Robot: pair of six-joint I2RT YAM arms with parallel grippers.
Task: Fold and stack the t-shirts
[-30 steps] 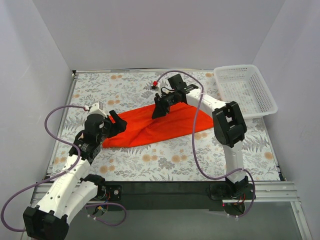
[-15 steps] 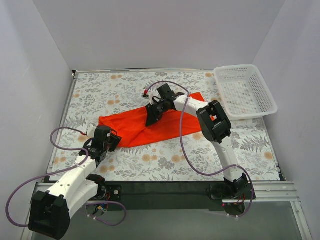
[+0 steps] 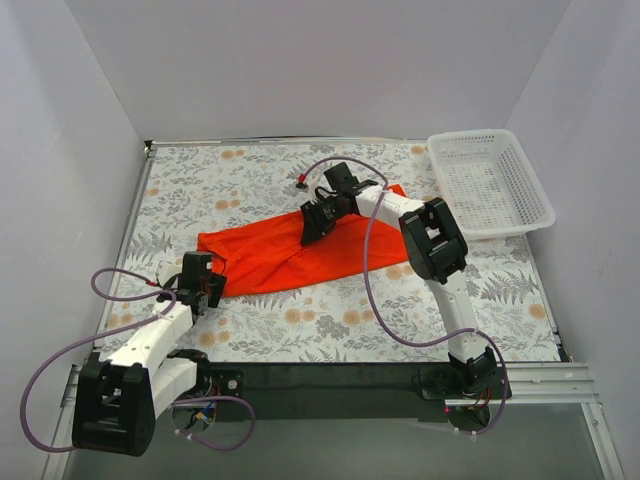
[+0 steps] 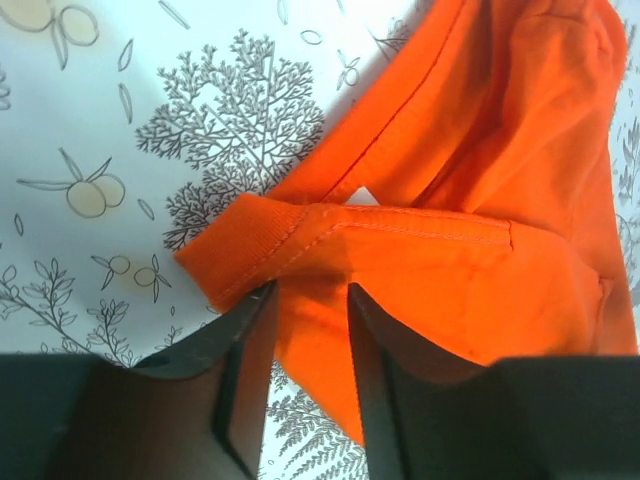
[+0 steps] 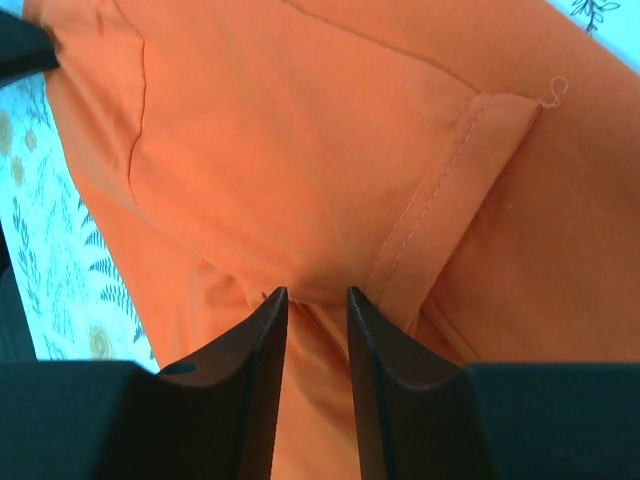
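Table [image 3: 300,330]: floral cover.
T-shirt [image 3: 265,258]: orange-red, crumpled, lies mid-table, long axis from near left to far right.
Basket [image 3: 490,180]: white mesh, far right corner, apart from t-shirt.
Left fingers [image 4: 245,350]: pinching t-shirt beside ribbed band, at left end.
Right fingers [image 5: 262,370]: pinching t-shirt fold, rear middle.

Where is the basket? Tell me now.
Top view: the basket sits at the far right corner of the table, right of the t-shirt, apart from it.

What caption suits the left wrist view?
Left end effector shut on bright orange-red cloth t-shirt over floral-print table cover.
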